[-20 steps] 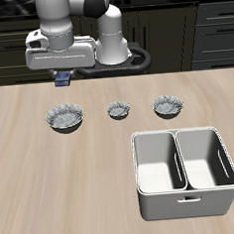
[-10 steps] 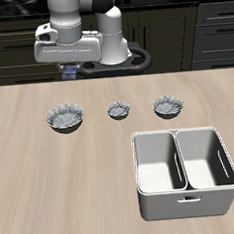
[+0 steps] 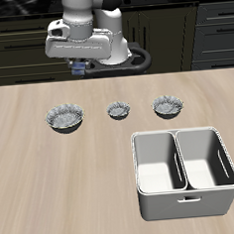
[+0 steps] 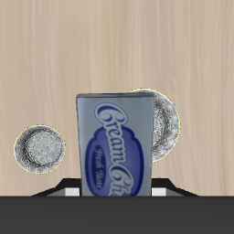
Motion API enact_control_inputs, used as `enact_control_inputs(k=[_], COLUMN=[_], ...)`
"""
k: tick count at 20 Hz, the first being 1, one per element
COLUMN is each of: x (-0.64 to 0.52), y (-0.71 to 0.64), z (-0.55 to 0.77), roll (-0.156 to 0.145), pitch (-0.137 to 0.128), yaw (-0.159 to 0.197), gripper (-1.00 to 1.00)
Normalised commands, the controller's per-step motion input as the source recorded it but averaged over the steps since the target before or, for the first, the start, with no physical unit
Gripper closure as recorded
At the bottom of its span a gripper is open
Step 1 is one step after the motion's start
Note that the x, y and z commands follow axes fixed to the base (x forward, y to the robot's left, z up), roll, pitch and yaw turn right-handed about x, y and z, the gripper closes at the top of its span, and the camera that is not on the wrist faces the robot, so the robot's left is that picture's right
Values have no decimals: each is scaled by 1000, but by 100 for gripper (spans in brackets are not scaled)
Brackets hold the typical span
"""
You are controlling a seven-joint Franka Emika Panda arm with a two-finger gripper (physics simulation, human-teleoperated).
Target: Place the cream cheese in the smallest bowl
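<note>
The pale wood-grain table (image 3: 34, 175) carried, near its front edge, a white two-compartment plastic bin (image 3: 185, 171), and farther back a row of three round grey-white speckled bowls: a wide one (image 3: 64, 116), another wide one (image 3: 168, 106), and the smallest bowl (image 3: 118, 110) between them. Above the table's back edge hung the white Franka arm's two-finger gripper (image 3: 78, 66), clamped on the cream cheese (image 4: 115, 144), a small flat pale grey-blue rectangular box with a darker blue label; in the exterior view only a blue sliver showed under the fingers. In the wrist view the box stood lengthwise out from the jaws, covering part of one bowl. The smallest bowl lay toward the table's front edge from the gripper and somewhat sideways toward the bin's side, well below it, so the carry looked to need travel forward and across before any descent.
</note>
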Motion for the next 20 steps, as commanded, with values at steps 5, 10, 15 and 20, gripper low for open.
enact_control_inputs(k=[5,10,15,20], x=[-156,-171,-40,26], y=[362,413,340,326], z=[36,-28,34,18], roll=[-23,72,38,32], pitch=[-25,-12,-13,-4], yaw=[5,14,-33,-14], gripper=[100,100,100,100])
